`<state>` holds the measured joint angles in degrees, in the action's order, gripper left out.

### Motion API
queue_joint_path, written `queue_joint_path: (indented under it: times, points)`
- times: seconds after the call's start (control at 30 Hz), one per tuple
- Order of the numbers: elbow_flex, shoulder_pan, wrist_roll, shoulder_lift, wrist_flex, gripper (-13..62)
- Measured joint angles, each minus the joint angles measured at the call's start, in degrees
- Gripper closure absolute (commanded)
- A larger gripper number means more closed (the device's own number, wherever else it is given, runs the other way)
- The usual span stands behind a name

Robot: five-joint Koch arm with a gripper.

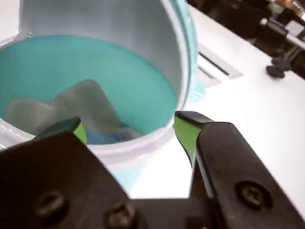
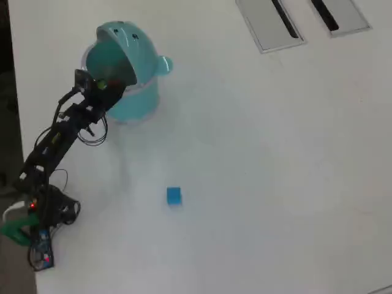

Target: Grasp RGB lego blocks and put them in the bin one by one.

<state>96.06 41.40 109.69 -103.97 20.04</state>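
Teal bin point(image 2: 125, 92) sits at about 10 o'clock in the overhead view, domed lid point(image 2: 122, 40) tipped back, mouth open. Gripper point(image 2: 105, 86) hangs over the rim on the bin's 7 o'clock side.

Wrist view: gripper point(image 1: 131, 129) with jaws apart, green-padded tips either side of the near rim, nothing between them. Below, inside the bin point(image 1: 95, 76), pale shapes and a blue patch lie on the bottom; too blurred to name. A red or yellow-green block cannot be made out in either view.

Blue lego block point(image 2: 174, 196) lies alone on the white table point(image 2: 275, 171), roughly 5 o'clock from the bin and well apart from it, untouched.

Step, as judged: a drop over the bin looks just finished, jaws empty. Blue block remains to be fetched.

Next move calls for: lift clear of the rim, swing toward 5 o'clock, descend with jaws straddling the small block, close squarely. Risk: clipping the rim on the way out.

View differences: only the overhead view shows the blue block on the table, the whole arm and both grey slotted panels point(image 2: 269, 24). Only the wrist view shows the pale shapes in the bin and the gap between the jaws.
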Motion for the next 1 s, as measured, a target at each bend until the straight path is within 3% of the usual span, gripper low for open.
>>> queue_joint_path:
  times: [0.47, 1.0]
  points:
    - [19.86, -18.46, -3.16, -22.94, 0.0, 15.7]
    - [28.04, -38.76, -13.54, -26.89, 0.0, 15.7]
